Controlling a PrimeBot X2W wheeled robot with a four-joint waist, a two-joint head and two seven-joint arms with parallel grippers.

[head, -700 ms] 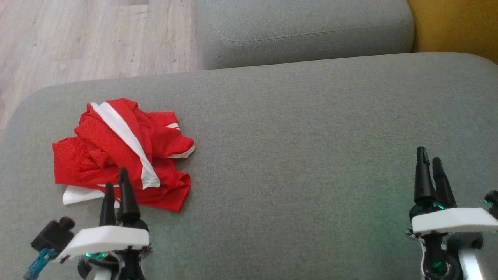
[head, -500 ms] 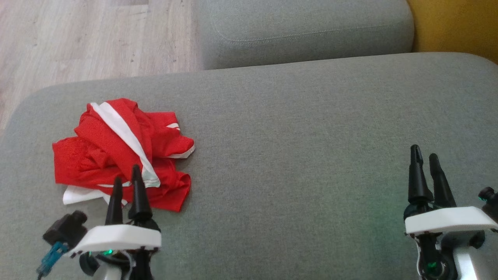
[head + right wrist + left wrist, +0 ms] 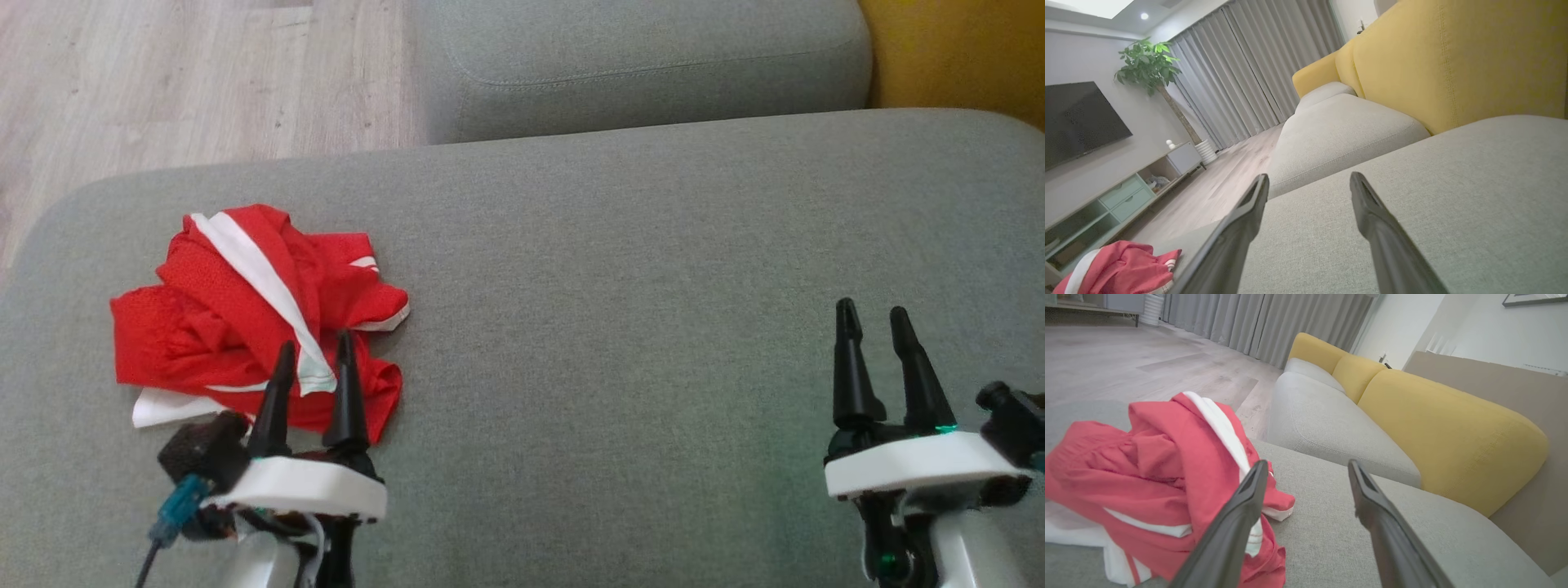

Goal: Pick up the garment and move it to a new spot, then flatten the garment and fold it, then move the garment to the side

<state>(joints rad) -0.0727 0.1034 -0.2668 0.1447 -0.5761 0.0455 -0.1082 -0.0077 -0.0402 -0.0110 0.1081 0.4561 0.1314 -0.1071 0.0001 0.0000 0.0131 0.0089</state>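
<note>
The garment (image 3: 245,318) is a crumpled heap of red cloth with white stripes, lying on the left part of the grey sofa seat (image 3: 637,269). My left gripper (image 3: 314,351) is open at the heap's near right edge, its fingertips over the cloth and nothing between them. In the left wrist view the garment (image 3: 1147,477) lies to the left of the spread fingers (image 3: 1237,522). My right gripper (image 3: 869,314) stands open over bare cushion at the far right. The right wrist view shows the garment (image 3: 1122,267) at its lower left corner.
A second grey cushion (image 3: 637,65) lies beyond the seat, with a yellow backrest (image 3: 955,57) at the upper right. Wooden floor (image 3: 188,82) shows past the seat's left end. The seat is wide and bare to the right of the heap.
My left gripper has moved right and forward to the heap's near edge and its fingers have stayed spread. My right gripper has shifted a little to the left.
</note>
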